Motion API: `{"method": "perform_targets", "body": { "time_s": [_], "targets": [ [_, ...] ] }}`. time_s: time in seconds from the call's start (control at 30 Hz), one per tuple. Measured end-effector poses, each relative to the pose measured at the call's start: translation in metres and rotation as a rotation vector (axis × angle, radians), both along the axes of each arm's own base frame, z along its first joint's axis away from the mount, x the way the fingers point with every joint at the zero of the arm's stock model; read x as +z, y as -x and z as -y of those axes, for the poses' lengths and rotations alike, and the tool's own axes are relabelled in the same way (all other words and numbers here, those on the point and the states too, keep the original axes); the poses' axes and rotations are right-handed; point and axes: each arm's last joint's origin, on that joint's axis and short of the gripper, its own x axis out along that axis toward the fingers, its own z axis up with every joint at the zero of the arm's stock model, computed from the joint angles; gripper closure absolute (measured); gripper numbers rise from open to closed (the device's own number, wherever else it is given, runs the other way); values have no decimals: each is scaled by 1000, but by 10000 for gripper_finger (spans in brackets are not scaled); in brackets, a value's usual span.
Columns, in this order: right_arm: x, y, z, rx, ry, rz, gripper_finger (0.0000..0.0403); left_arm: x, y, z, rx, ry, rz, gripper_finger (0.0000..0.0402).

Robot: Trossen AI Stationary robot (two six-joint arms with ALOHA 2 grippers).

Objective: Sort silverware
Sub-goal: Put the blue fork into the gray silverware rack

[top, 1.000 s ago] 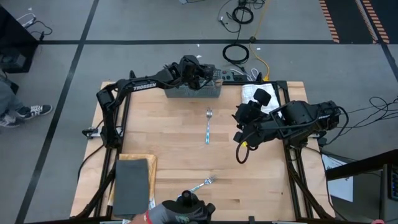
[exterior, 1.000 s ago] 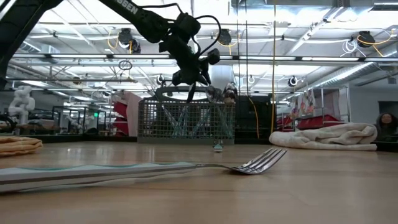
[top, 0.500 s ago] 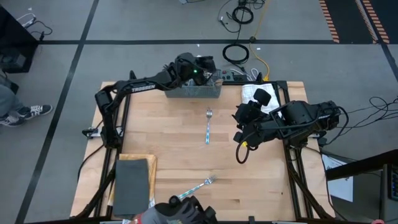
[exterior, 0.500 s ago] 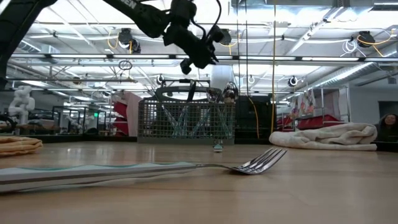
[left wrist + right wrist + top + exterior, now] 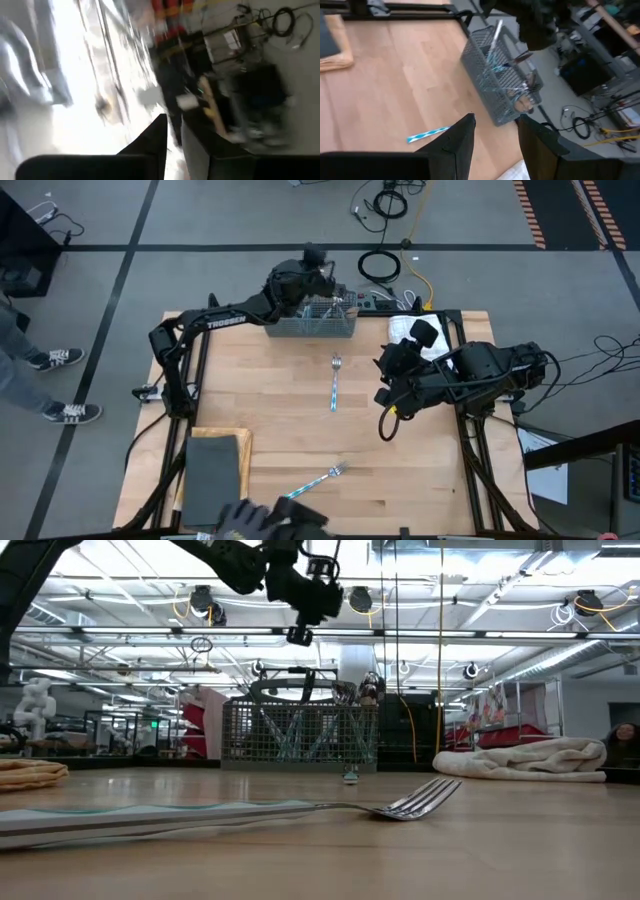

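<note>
Left end effector (image 5: 318, 264), narrow and empty, hovers above the basket (image 5: 311, 326); right end effector (image 5: 495, 131), apart and empty, waits high over the table, away from the fork (image 5: 334, 383), the next pickup.

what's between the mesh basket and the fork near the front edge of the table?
High view: one other fork lies mid-table between the basket and the front fork; otherwise bare wood.

Robotics lab, taped concrete floor (image 5: 250, 220), loose cables (image 5: 380, 265), ceiling strip lights (image 5: 520, 580)
</note>
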Motion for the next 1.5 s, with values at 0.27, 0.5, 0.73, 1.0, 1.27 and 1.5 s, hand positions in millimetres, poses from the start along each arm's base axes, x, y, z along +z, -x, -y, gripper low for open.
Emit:
{"method": "perform_targets", "body": {
  "time_s": [0.27,0.5,0.73,1.0,1.27,1.5],
  "targets": [
    [-6,-7,10,-156,-75,96,261,75,69,44,46,385,613,340],
    [-56,-47,2,-40,-304,-74,261,113,167,104,-159,1150,985,340],
    [-65,-97,0,339,-467,113,261,113,207,144,-152,1569,978,340],
    [-85,-117,-20,337,-603,131,261,125,250,185,-273,1885,968,340],
    [-164,-142,-84,458,-642,-170,261,136,290,207,-383,1997,1040,340],
    [-233,-151,-118,620,-493,-431,261,134,296,209,-356,2012,1048,340]
  ]
}}
